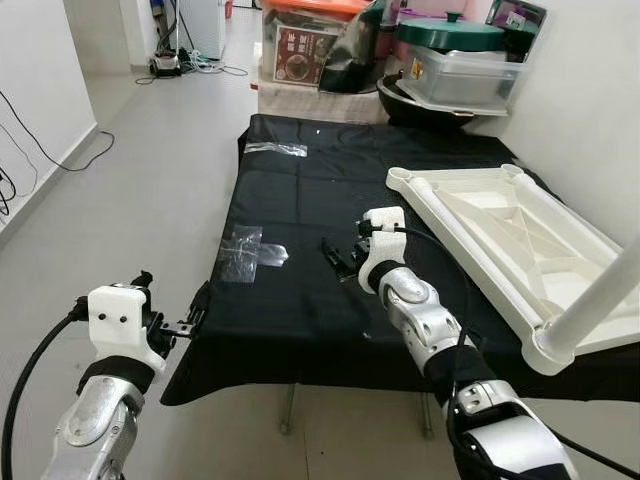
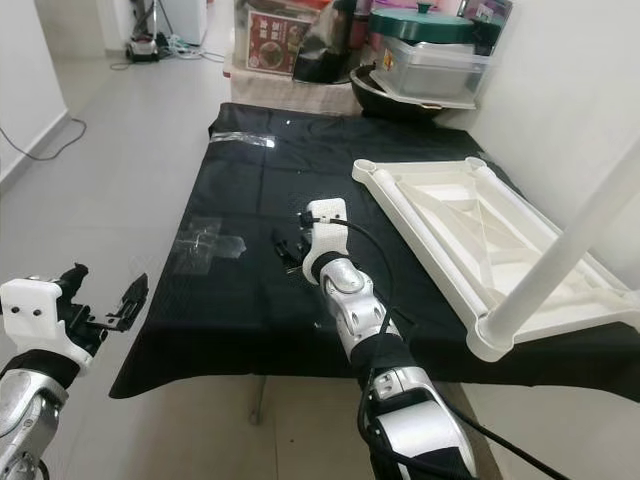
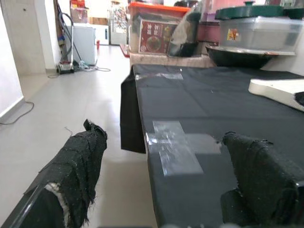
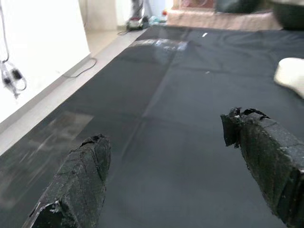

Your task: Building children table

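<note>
Grippers spread: left gripper (image 1: 180, 322) at cloth edge, right gripper (image 1: 338, 256) over black cloth (image 1: 300, 200) beside upturned white tabletop (image 1: 500, 235).

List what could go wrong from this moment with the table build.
1. The upturned white tabletop lies at the right edge of the black cloth; a push from the right gripper might slide it off.
2. One fitted white leg stands up near the right arm and could be knocked as the arm swings.
3. The left gripper, jaws open, hovers at the cloth's near left edge and might snag and drag it.
</note>
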Controlling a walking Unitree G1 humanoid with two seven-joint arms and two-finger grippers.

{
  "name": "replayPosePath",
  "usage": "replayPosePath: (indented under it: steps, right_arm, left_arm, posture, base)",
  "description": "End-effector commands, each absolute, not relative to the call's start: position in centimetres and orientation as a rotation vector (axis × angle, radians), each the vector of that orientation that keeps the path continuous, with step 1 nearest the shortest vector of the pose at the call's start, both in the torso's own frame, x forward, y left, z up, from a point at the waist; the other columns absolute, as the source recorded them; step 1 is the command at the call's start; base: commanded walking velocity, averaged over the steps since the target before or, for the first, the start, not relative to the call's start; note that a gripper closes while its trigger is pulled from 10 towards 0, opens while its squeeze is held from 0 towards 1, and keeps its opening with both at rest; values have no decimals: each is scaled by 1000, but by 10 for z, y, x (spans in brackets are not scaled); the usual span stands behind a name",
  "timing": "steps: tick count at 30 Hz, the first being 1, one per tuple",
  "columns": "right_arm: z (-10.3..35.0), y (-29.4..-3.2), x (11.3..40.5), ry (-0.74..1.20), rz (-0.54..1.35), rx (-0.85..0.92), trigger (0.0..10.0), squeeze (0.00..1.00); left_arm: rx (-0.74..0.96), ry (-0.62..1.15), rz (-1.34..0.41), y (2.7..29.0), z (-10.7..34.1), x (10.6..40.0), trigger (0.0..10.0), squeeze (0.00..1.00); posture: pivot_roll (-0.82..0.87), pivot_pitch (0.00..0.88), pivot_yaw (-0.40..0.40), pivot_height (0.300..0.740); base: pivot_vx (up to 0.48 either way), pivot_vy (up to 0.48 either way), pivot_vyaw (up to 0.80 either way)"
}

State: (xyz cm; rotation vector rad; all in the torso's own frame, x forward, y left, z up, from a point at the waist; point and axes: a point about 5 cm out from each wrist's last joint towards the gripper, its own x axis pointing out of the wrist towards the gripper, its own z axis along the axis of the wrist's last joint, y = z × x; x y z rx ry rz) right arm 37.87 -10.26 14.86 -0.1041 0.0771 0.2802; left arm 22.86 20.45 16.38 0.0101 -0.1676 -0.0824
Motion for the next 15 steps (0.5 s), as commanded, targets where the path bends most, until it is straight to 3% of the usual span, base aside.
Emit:
replayPosePath:
  steps: [1,13,15]
  right_arm:
    - [149,-111,382,87,226,-125,10000,0]
    - [151,-112,383,92,201,-133,10000,0]
    - [151,-113,384,93,199,-132,10000,0]
  left_arm:
    - [-15,-162,-95,202,161,229,10000,0]
    - [-20,-164,-107,201,162,229,10000,0]
    - [-22,-175,-104,201,162,229,10000,0]
  posture:
    - [157,0,-173,740]
    - [160,0,-176,740]
    - [160,0,-178,740]
  base:
    - [379,0,0]
    - [375,0,0]
    - [0,0,0]
